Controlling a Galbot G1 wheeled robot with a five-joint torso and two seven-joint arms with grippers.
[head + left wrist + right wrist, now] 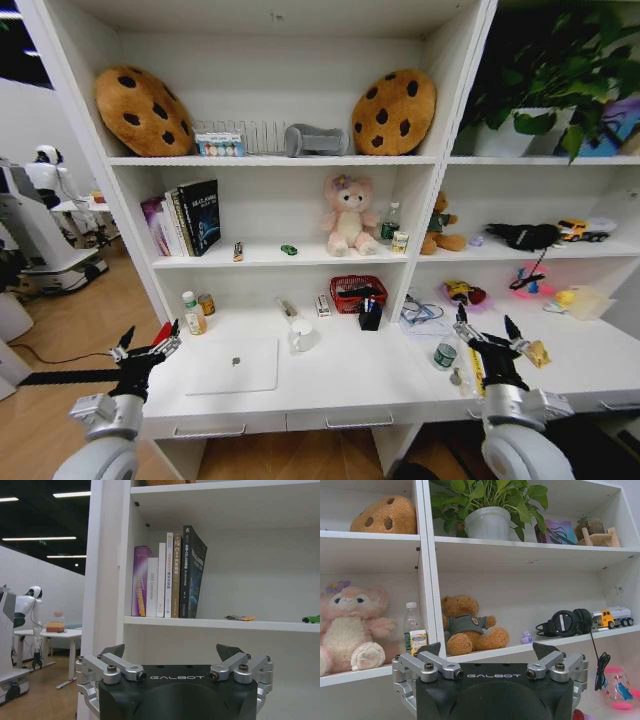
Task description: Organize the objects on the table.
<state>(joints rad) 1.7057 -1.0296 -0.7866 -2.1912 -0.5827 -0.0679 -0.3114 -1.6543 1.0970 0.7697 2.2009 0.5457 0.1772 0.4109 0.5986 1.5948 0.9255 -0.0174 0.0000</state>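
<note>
a: how are the two arms placed?
b: the left gripper [146,350] is held above the desk's left front corner, its fingers spread apart and nothing caught between them. the right gripper [487,335] is held over the right part of the white desk [350,385], likewise spread wide and empty.

a: and where are the objects found?
b: a closed silver laptop [234,365] is laid flat near the front edge, left of centre. a white mug [301,335] is stood just beside its far right corner. a green-labelled can [445,353] is seen near the right gripper, with a yellow packet [538,353] just to its right. a black pen holder [370,315] is set in front of a red basket [357,291]. a tiny green toy car [289,249] is rested on the shelf above, left of the pink plush bear [349,214].

a: anything by the left wall?
b: a small bottle and a small can are stood at the back left of the desk.
</note>
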